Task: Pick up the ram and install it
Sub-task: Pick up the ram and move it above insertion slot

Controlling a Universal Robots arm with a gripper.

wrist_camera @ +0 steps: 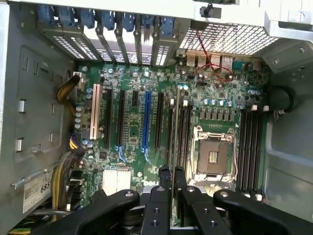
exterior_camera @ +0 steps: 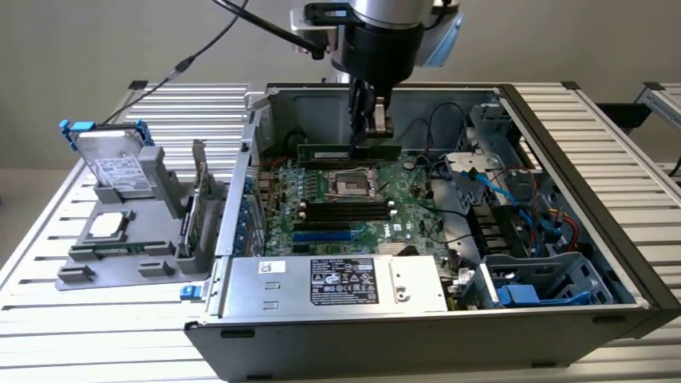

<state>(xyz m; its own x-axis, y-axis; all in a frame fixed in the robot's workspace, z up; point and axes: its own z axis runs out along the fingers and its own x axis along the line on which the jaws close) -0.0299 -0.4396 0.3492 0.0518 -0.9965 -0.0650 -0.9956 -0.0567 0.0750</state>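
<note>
Pincer [exterior_camera: 375, 137] is pinching the ram [exterior_camera: 328, 149] near its middle. The stick is level, upper centre of the exterior frame, inside the open PC case [exterior_camera: 596, 199]. In frame it sits just above the CPU socket [exterior_camera: 352, 182]; can't tell whether it touches the motherboard [exterior_camera: 372, 211].
</note>
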